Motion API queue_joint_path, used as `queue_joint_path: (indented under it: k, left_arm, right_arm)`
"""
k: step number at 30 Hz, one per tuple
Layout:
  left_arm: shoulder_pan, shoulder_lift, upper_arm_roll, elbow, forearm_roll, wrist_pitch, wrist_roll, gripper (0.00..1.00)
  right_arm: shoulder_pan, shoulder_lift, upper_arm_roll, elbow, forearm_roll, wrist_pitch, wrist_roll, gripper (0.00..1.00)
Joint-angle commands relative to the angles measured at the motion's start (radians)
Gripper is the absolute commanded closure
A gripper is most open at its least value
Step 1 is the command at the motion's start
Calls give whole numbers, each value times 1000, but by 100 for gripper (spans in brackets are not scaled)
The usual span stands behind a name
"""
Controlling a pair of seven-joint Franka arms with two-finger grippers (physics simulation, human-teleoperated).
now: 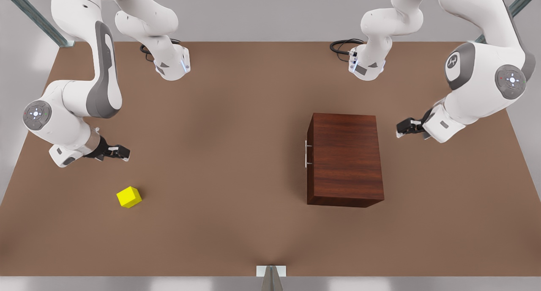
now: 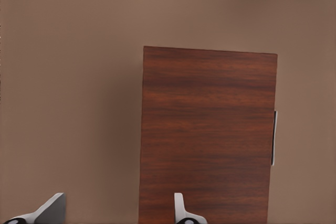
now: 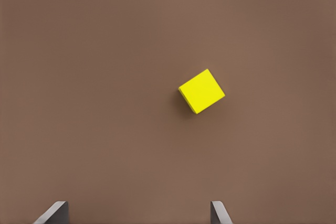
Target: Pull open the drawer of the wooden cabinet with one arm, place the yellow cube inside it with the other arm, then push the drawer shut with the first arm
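Beside the wooden cabinet (image 1: 345, 157), my left tool (image 1: 405, 127) hovers, fingers apart, for the handle (image 1: 306, 154); my right tool (image 1: 119, 151), also apart, waits near the yellow cube (image 1: 129, 196).

No readable text, labels, brands or numbers anywhere

Beyond the left pincer (image 2: 115, 211), whose fingertips (image 2: 50, 208) alone clear the frame edge, the wooden cabinet (image 2: 207, 135) is cropped at its near end, and its drawer seam seems too faint to trace.
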Motion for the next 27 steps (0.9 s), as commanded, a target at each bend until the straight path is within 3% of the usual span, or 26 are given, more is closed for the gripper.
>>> queue_joint_path:
  k: [1,5,7,12,14,19,27]
  left_arm:
    - [-6,3,-4,3,-2,27,-19,0]
    - [-61,3,-7,11,36,1,-37,0]
    - [-269,16,-7,37,182,-2,-103,0]
    - [-596,253,-7,236,233,18,-651,0]
    - [-690,393,-5,385,237,35,-901,0]
    - [-713,490,30,395,272,133,-1128,0]
    - [-719,551,32,368,363,236,-1117,0]
  right_arm:
    - [0,-1,0,1,0,23,-12,0]
    - [2,1,0,1,0,23,-12,0]
    - [2,1,0,1,0,23,-14,0]
    - [3,1,0,1,0,22,-12,0]
    - [3,5,0,1,0,22,-11,0]
    - [-1,10,-5,11,2,11,-5,0]
    - [2,10,-5,11,0,5,-6,0]
